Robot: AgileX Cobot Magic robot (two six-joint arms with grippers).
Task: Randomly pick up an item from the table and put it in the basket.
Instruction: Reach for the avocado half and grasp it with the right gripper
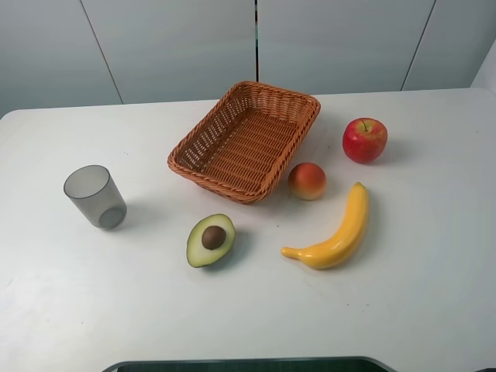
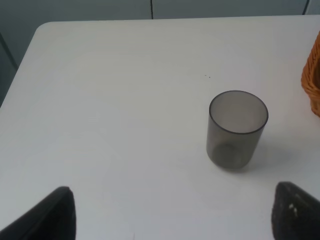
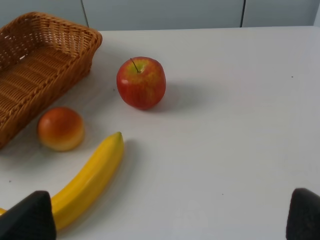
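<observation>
Nothing is done yet: the avocado half (image 1: pixel 210 240) lies pit-up on the desk (image 1: pixel 387 310), just in front of the basket (image 1: pixel 248 143), which holds nothing. The left hand (image 2: pixel 175 215) and right hand (image 3: pixel 170 217) both hang spread wide, gripping nothing. The whole pick and drop is left to do.

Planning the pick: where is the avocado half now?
In the exterior high view the avocado half lies on the table in front of the basket, between the grey cup and the banana.

Left claw (image 2: pixel 172 215), rounded matte black fingertips (image 2: pixel 52 217)
</observation>
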